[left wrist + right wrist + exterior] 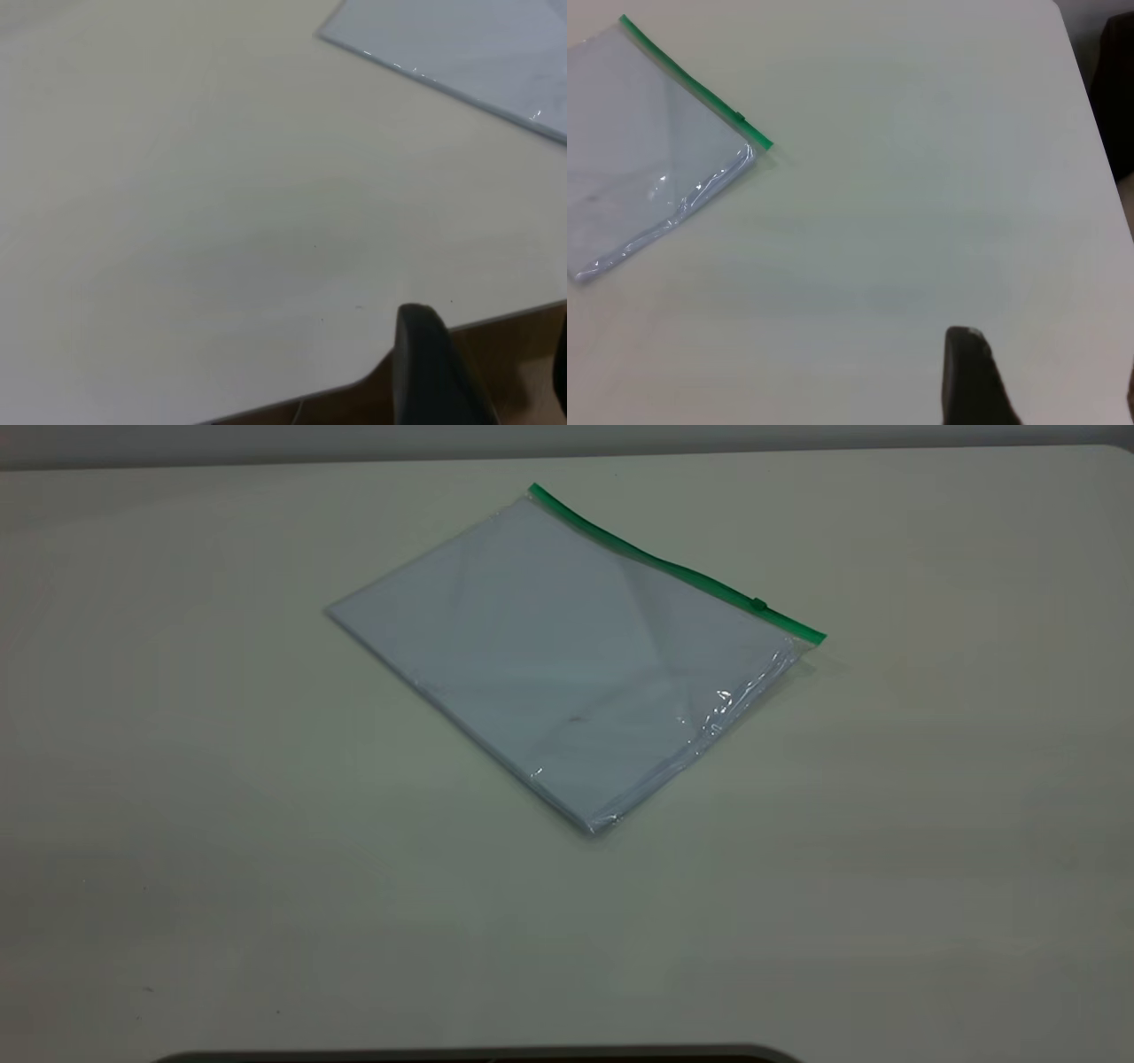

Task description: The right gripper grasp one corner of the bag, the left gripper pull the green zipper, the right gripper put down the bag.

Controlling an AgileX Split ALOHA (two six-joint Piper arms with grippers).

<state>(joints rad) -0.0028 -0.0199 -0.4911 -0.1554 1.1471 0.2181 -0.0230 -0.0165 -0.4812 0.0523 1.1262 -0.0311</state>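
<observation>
The bag lies flat on the pale table, a clear pouch with bluish-white sheets inside. The green zipper runs along its far long edge, and its small slider sits near the right end. Neither arm appears in the exterior view. In the left wrist view my left gripper hangs open over the table's edge, far from the bag. In the right wrist view my right gripper stands open above bare table, well away from the bag and the green zipper. Nothing is held.
The table is a wide pale surface. Its edge shows in the left wrist view with brown floor beyond, and another edge shows in the right wrist view beside a dark shape.
</observation>
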